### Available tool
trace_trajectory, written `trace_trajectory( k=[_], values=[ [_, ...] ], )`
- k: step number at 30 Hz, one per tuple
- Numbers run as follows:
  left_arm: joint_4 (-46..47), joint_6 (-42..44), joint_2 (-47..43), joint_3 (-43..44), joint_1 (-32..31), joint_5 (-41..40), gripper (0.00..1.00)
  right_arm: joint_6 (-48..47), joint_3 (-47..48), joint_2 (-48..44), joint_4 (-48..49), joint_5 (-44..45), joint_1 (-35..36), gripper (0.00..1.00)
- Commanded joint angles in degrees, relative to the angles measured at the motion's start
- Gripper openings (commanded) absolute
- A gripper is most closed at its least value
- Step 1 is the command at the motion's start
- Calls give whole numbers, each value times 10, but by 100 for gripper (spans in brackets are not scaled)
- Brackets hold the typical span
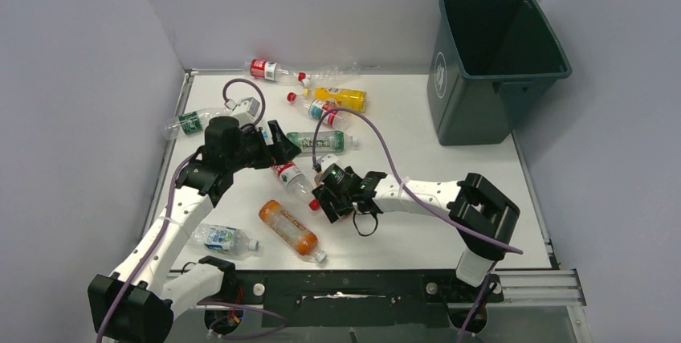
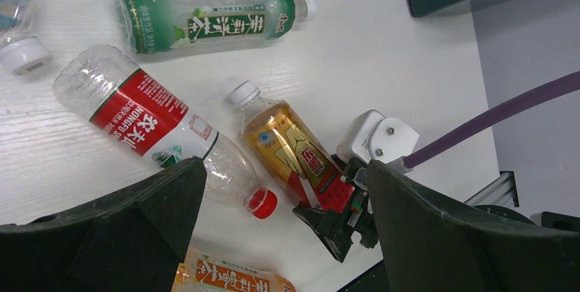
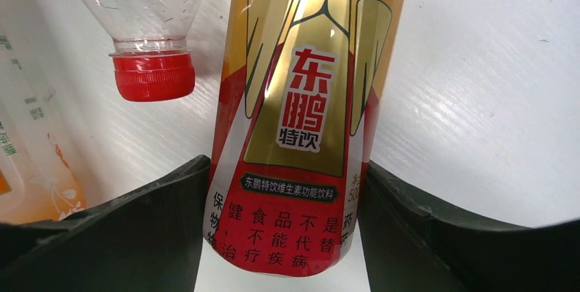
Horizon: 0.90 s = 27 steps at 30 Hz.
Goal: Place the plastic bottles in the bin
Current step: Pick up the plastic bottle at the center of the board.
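**Gold-and-red bottle (image 3: pixel 301 121) pinched in my right gripper (image 3: pixel 284 165)**

Gold-and-red bottle, lying on its side, fills my right wrist view. My two black fingers (image 3: pixel 157 217) press on either flank of its lower body, so that gripper is clamped on it. Its white cap points away from me, toward the far side of the white table (image 1: pixel 401 222). Just beside its lower body lies the red cap of the red-label bottle (image 2: pixel 143 121), a clear one resting slantwise on the table.

My left gripper (image 1: pixel 281 144) hangs over that red-label bottle with its fingers spread wide and nothing between them. Beyond it lies the green-label bottle (image 2: pixel 205 18), on its side with its white cap toward the right.

Nearer my bases the orange bottle (image 1: pixel 287 229) lies at a slant, and the blue-label bottle (image 1: pixel 221 238) lies to its left. A yellow bottle (image 1: pixel 341 98) and several more clear ones are scattered toward the back wall.

The bin (image 1: pixel 474 94) stands upright at the table's far right corner, dark green, its mouth open upward, well apart from both grippers and from every bottle.
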Motion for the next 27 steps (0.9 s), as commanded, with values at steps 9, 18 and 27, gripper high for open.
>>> trace_trajectory(
  k=[9, 18, 27],
  values=[
    [41, -2, 0, 4, 3, 17, 89, 16, 1, -99, 0, 37, 5, 61],
    [51, -7, 0, -4, 3, 23, 89, 28, -16, -143, -12, 51, 4, 59],
    [56, -9, -1, -10, 3, 24, 89, 32, -23, -156, -14, 57, 4, 59]
  ],
)
